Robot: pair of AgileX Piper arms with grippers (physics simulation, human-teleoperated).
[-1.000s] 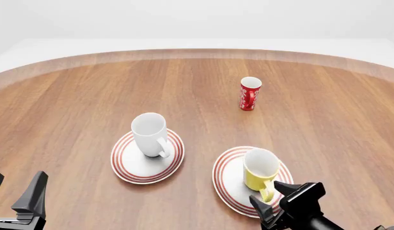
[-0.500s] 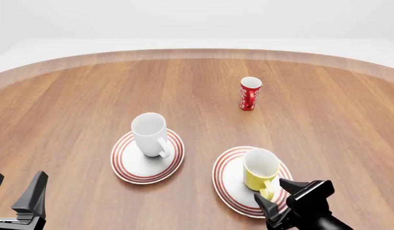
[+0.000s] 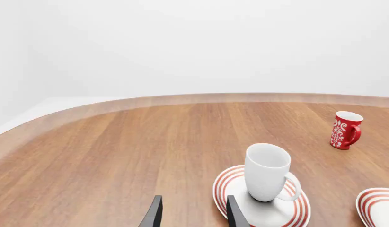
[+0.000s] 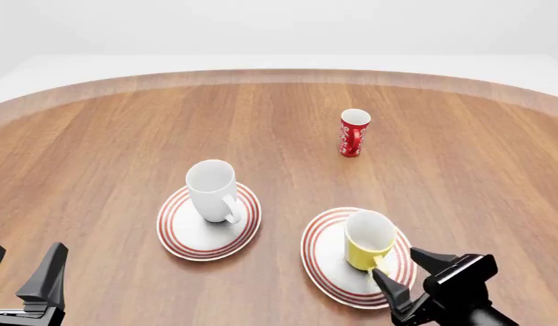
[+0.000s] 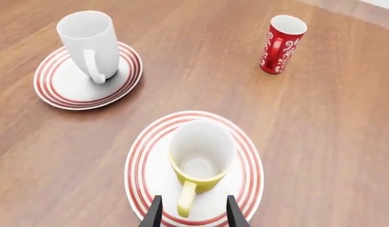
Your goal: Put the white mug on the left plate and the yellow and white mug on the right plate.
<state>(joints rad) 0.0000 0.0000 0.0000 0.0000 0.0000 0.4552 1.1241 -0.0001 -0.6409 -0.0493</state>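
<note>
Right gripper (image 4: 408, 272): nearest the camera, just off the near rim of the right plate (image 4: 321, 261). Fingers spread, nothing between them. In the right wrist view the yellow handle lies in line with the gap between the fingertips (image 5: 155, 210), with no contact that I can make out.

Left gripper (image 4: 21, 272): at the near left corner, well apart from the left plate (image 4: 178, 239). Fingers spread, empty.

Right plate holds the yellow and white mug (image 4: 368, 240), upright, white interior empty, handle turned toward the right gripper.

Left plate holds the white mug (image 4: 212, 189), upright, handle toward the right plate. The two plates sit near each other, rims apart.

Red mug (image 4: 354, 132): upright on bare table (image 4: 98, 156), well beyond the right plate.

Change from 1.0 s ago: right gripper has moved to the right, off the yellow handle. Mugs, plates and left gripper unchanged.

Open wood lies left of the left plate and beyond both plates to the curved far edge.
</note>
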